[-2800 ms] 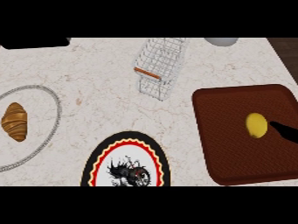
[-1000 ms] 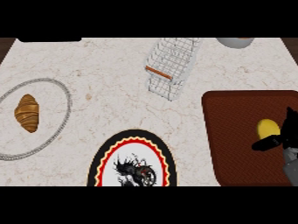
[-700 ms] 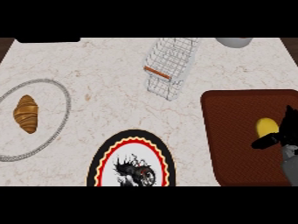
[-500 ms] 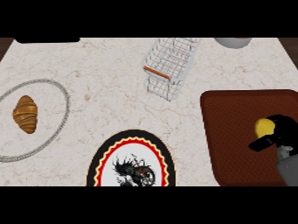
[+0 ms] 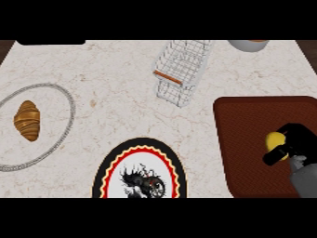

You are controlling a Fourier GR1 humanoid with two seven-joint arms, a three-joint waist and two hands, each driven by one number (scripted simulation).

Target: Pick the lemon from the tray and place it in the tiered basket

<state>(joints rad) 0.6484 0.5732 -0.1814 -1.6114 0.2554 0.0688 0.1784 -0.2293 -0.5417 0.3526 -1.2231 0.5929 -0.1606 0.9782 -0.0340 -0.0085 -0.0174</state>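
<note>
Step 1 of 2: gripping round yellow lemon (image 5: 274, 138) on brown tray (image 5: 243, 139), with black right hand (image 5: 300, 145) curled round it. Left: carrying to wire tiered basket (image 5: 182, 69).

Right hand (image 5: 300, 142) curled round lemon (image 5: 274, 138)

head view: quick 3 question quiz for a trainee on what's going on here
1. True or false: the lemon lies in the tiered basket.
2. What lies on the silver-rimmed plate? A) croissant B) lemon C) nothing
3. Fill in: the right hand curls round the lemon over the brown ___.
Key: 1 false, it is over the tray; 2 A; 3 tray.
</note>
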